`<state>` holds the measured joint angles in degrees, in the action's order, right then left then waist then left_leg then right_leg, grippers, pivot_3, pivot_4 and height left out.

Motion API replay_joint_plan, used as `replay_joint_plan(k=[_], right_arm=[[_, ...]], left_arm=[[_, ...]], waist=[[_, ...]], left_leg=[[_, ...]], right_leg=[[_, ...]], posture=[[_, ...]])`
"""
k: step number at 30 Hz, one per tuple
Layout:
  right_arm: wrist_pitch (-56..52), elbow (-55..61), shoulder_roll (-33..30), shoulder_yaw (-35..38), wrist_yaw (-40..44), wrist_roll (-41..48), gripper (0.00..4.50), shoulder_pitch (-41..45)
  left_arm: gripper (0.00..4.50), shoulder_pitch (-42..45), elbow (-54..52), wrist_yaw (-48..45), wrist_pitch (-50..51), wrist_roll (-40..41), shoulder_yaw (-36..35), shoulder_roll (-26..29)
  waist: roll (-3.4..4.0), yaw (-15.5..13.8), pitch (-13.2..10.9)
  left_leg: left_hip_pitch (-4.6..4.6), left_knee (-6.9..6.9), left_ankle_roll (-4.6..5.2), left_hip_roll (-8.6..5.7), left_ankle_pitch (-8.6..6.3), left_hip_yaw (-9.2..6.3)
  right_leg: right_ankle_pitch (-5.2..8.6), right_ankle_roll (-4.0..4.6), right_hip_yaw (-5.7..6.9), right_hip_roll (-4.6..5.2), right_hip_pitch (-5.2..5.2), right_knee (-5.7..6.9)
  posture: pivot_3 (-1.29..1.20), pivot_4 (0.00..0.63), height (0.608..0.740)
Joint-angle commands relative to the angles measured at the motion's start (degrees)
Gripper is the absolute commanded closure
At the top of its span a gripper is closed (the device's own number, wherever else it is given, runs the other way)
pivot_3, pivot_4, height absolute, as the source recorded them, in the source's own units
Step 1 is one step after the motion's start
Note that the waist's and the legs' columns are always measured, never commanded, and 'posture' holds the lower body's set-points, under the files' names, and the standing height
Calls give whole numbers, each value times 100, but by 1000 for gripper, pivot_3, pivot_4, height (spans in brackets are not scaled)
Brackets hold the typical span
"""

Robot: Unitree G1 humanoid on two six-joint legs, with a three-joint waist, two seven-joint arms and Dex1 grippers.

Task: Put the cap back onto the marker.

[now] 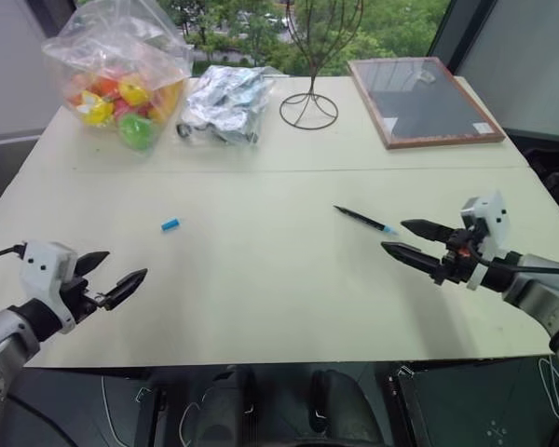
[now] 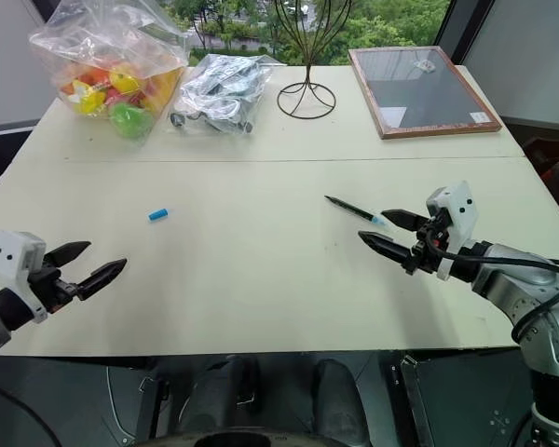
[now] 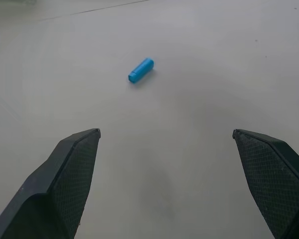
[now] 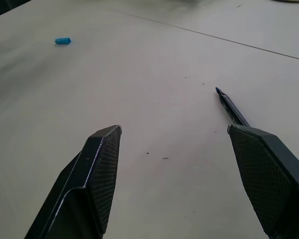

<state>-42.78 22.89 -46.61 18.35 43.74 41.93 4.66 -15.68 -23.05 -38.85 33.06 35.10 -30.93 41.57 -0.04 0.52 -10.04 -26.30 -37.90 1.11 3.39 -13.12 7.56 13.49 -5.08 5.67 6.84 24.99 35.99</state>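
One cap (image 1: 170,224) at 10 o'clock on the table (image 1: 261,298), one marker (image 1: 363,220) at 2 o'clock, well apart. Left gripper (image 1: 112,276) and right gripper (image 1: 402,237): two, both spread, empty.

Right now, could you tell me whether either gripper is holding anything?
Nothing is held: both the left gripper and right gripper are open, with the cap and marker on the table.

Two grey arms showing black pincers

Each gripper (image 1: 114,273) (image 2: 388,232) is wearing a white wrist block with small screws, black tapered fingers (image 3: 70,174) showing cross-hatched pads; thin black cables are trailing along both forearms.
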Motion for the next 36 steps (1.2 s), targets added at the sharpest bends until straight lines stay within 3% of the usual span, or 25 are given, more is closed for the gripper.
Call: replay_joint_plan(k=[1, 28, 36], right_arm=[[-31, 263, -128, 48, 58, 54, 947, -4], [206, 259, -10, -186, -16, -256, 947, 61], [1159, -783, 192, -678, 83, -1107, 947, 737]], left_arm=[[36, -113, -241, -22, -8, 14, -72, -10], [36, 363, 197, -8, -278, -207, -39, 16], [36, 1599, 454, -562, 59, 121, 485, 436]], waist=[[0, 2, 0], [-1, -13, 0], [-2, -13, 0]], left_leg=[[0, 0, 0, 0, 0, 0], [-2, -1, 1, 0, 0, 0], [-2, -2, 1, -1, 2, 6]], right_leg=[[0, 0, 0, 0, 1, 0], [0, 0, 1, -1, 2, 0], [-2, 0, 0, -3, -12, 2]], posture=[[0, 150, 740], [0, 150, 740], [0, 150, 740]])
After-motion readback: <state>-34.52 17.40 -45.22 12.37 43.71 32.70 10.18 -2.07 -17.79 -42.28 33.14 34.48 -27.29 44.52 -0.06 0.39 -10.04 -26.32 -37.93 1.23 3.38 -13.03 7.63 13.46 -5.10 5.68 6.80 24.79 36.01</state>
